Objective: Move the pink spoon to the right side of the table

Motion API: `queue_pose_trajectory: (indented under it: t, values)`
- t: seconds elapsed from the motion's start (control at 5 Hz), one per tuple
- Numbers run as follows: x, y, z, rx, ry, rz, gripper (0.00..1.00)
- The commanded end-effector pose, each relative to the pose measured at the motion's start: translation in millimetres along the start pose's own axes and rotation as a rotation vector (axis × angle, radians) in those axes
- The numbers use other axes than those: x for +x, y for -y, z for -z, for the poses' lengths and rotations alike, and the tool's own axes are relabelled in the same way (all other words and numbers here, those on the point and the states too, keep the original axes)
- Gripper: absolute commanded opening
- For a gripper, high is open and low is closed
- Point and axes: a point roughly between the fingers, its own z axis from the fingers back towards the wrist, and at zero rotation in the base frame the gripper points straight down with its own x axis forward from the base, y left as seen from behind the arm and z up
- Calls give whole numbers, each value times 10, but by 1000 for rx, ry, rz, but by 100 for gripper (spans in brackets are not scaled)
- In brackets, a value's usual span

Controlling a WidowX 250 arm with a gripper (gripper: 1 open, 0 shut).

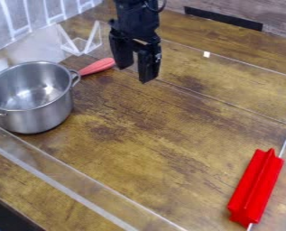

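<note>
The pink spoon (96,66) lies on the dark wood table (170,126) at the upper left, its near end by the rim of the steel pot (31,95). My black gripper (136,72) hangs just right of the spoon, pointing down at the table. Its fingers (149,70) stand open with nothing between them, and they do not touch the spoon.
A long bright red ridged bar (256,185) lies at the lower right near the table edge. Clear acrylic strips (60,176) run across the front and along the right side. A white wall panel (37,41) sits behind the pot at the upper left.
</note>
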Motion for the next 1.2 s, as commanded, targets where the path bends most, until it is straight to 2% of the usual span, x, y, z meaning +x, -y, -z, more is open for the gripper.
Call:
queue_pose_trajectory:
  t: [0.0, 0.2, 0.4, 0.6, 0.8, 1.0]
  values:
    - [6, -173, -180, 31, 35, -39, 100]
    - [-48, -201, -93, 32, 17, -72, 100]
    - [-94, -267, -41, 44, 13, -103, 100]
    - [-64, -364, 5, 61, 14, -146, 100]
    - [13, -540, -3, 89, 36, -174, 100]
    - [-12, -648, 48, 87, 40, -108, 100]
